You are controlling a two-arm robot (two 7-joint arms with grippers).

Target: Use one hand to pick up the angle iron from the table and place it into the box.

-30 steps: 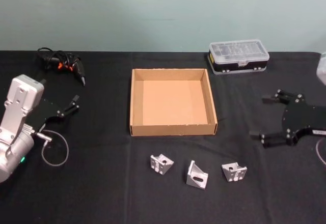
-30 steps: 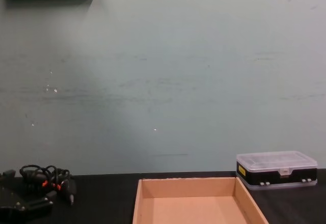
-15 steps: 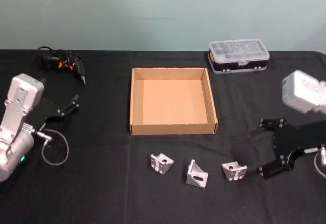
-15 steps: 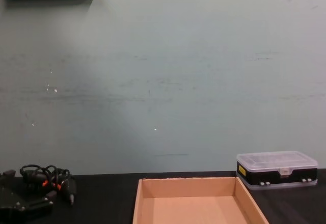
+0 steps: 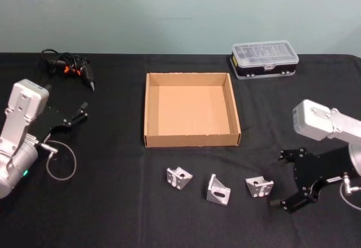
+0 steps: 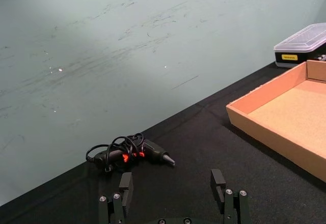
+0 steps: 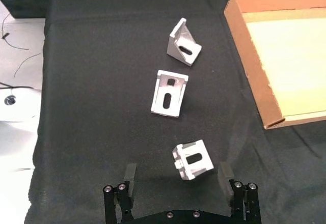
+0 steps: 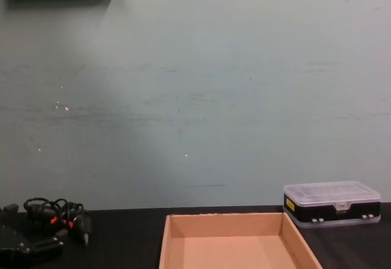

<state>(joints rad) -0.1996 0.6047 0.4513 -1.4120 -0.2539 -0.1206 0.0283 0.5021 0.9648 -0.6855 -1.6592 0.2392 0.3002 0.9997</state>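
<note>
Head view, part: the angle iron [image 5: 259,186] sits on the surface [image 5: 113,214] in front of the box [image 5: 192,142], off its right front corner; a second bracket [image 5: 217,191] and a third bracket [image 5: 179,178] lie before the box's front wall.
Head view, grippers: the right gripper [image 5: 278,180] is just beside the angle iron, spread wide and empty; the left gripper [image 5: 76,115] is idle, well left of the box.
Right wrist view, handling: we judge the part rigid, light and slick; we would pinch its flat side flanges squarely.
Left wrist view: the left gripper is spread wide and empty; a corded tool [image 6: 130,152] lies left of the box.
Chest view, room: the box is empty; a black case [image 8: 333,203] stands behind its right corner, against a plain wall.
</note>
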